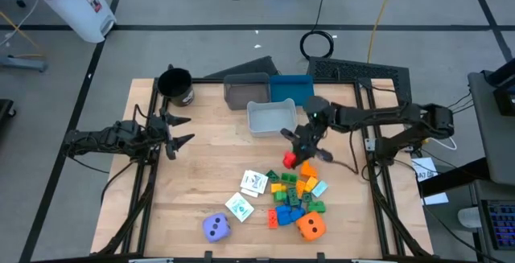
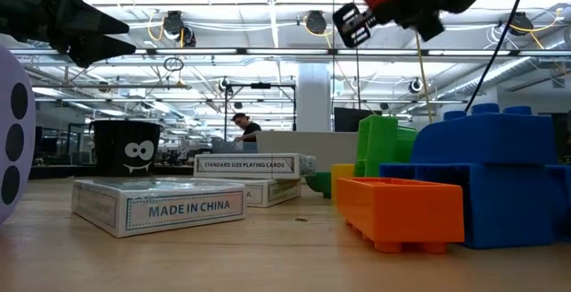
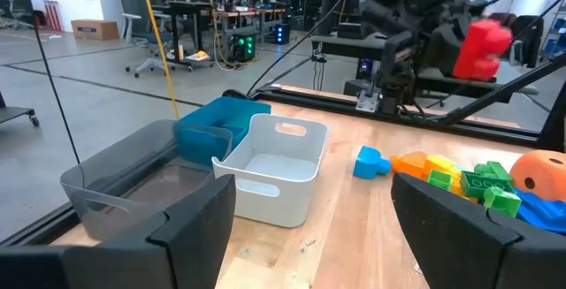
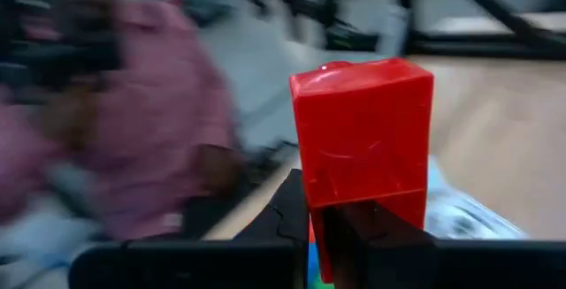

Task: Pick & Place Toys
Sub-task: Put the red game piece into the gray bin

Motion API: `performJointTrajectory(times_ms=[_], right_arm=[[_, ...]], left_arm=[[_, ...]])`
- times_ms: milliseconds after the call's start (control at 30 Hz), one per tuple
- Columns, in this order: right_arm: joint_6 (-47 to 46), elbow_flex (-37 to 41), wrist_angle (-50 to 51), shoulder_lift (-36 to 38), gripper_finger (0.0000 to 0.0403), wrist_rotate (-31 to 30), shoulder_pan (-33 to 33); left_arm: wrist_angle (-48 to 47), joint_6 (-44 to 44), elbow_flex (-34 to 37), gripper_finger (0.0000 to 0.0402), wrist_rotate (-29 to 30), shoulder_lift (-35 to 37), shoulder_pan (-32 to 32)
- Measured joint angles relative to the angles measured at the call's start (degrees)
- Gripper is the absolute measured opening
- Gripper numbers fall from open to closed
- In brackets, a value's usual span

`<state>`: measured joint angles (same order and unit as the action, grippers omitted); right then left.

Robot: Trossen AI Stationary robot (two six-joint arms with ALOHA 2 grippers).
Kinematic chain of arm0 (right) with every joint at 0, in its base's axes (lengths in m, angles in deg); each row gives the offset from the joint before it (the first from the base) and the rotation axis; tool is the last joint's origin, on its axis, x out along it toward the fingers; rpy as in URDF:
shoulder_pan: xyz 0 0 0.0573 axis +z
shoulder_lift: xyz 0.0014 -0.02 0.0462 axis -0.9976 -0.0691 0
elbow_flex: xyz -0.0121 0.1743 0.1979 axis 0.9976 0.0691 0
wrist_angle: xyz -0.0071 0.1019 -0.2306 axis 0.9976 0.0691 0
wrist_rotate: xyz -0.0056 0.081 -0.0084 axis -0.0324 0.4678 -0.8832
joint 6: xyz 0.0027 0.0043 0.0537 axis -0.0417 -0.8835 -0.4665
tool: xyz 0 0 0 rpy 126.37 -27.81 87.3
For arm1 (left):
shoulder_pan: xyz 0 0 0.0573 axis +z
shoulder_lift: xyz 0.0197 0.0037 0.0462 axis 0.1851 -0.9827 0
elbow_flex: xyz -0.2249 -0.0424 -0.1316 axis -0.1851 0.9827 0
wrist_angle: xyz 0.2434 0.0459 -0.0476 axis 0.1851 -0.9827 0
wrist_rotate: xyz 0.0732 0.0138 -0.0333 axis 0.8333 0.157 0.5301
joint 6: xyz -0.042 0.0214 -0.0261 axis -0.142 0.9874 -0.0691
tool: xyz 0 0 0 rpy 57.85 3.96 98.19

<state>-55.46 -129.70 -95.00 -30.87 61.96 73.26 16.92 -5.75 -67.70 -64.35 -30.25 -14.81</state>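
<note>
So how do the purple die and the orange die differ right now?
The purple die lies alone at the pile's left, in front of the cards; the orange die touches the blocks at the pile's right. Purple shows dark pips on a pale face; orange shows dark pips on orange. Both rest on the table, untouched.

This is a large open robotics lab or industrial workspace. The wooden table [image 1: 209, 182] stands on a grey concrete floor [image 1: 201, 6] marked with dark lines, with cables [image 1: 318, 44] trailing across it. Beyond it, the room shows exposed ceiling ducts and strip lights [image 2: 268, 11], desks with monitors [image 3: 190, 6], office chairs and a seated person [image 2: 245, 129] working there.
</note>
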Motion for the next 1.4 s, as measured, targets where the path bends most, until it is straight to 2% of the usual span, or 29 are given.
performJointTrajectory(times_ms=[33, 100, 267, 433, 600, 700, 767, 833, 933, 1033, 1200, 1400], right_arm=[[-0.5, 0.0, -3.2, -0.5, 0.0008, 2.1, -0.9], [-0.6, 0.0, -8.1, -1.8, 0.0008, 2.6, -2.3], [-1.4, 0.9, -19.3, -8.5, 0.0009, -1.7, -6.7], [-5.2, 0.9, -30.4, -16.9, 0.0009, -23.0, -8.3], [-4.7, 0.9, -34.7, -21.7, 0.0010, -36.0, -8.2], [-2.9, -1.2, -26.2, -21.8, 0.0010, -40.2, -8.3], [0.9, -6.2, -11.8, -21.0, 0.0010, -42.8, -8.4], [6.5, -12.9, 4.0, -20.8, 0.0010, -47.9, -8.2], [11.9, -21.1, 19.4, -23.8, 0.0010, -55.7, -7.7], [11.8, -23.2, 24.0, -26.5, 0.0011, -57.3, -7.7], [12.1, -22.9, 23.3, -28.3, 0.0024, -58.9, -7.6], [9.9, -22.7, 22.9, -27.0, 0.0089, -64.5, -6.1]], left_arm=[[0.0, 0.0, 0.0, 0.0310, 0.0, 0.0, 0.0], [0.0, 0.0, 0.0, 0.0310, 0.0, 0.0, 0.0], [0.0, 0.0, 0.0, 0.0310, 0.0, 0.0, 0.0], [0.0, 0.0, 0.0, 0.0310, 0.0, 0.0, 0.0], [0.0, 0.0, 0.0, 0.0310, 0.0, 0.0, 0.0], [0.0, 0.0, 0.0, 0.0310, 0.0, 0.0, 0.0], [0.0, 0.0, 0.0, 0.0310, 0.0, 0.0, 0.0], [0.0, 0.0, 0.0, 0.0310, 0.0, 0.0, 0.0], [0.0, 0.0, 0.0, 0.0310, 0.0, 0.0, 0.0], [0.0, 0.0, 0.0, 0.0310, 0.0, 0.0, 0.0], [0.0, 0.0, 0.0, 0.0310, 0.0, 0.0, 0.0], [0.0, 0.0, 0.0, 0.0310, 0.0, 0.0, 0.0]])
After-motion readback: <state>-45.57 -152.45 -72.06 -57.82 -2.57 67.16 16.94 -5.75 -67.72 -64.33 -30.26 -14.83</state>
